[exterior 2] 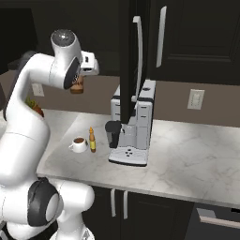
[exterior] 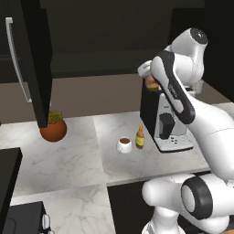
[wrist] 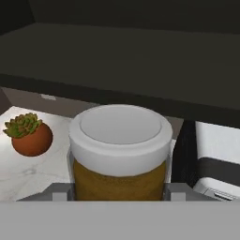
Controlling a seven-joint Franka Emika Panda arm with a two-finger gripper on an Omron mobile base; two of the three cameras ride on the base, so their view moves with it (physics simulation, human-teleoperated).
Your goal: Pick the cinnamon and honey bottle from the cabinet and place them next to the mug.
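The gripper (wrist: 120, 190) pinches the cinnamon jar (wrist: 120, 150), raised above the counter; honey bottle (exterior: 140, 137) already beside the mug (exterior: 124, 145); lower the jar upright, just beside them, without knocking either.

The cinnamon (wrist: 120, 154), a brown jar with a pale lid, is held upright between the jaws, above the table. The honey bottle (exterior: 140, 137) stands upright just beside the white mug (exterior: 124, 145), at its 3 o'clock. The cabinet (exterior: 32, 55) door stands open.
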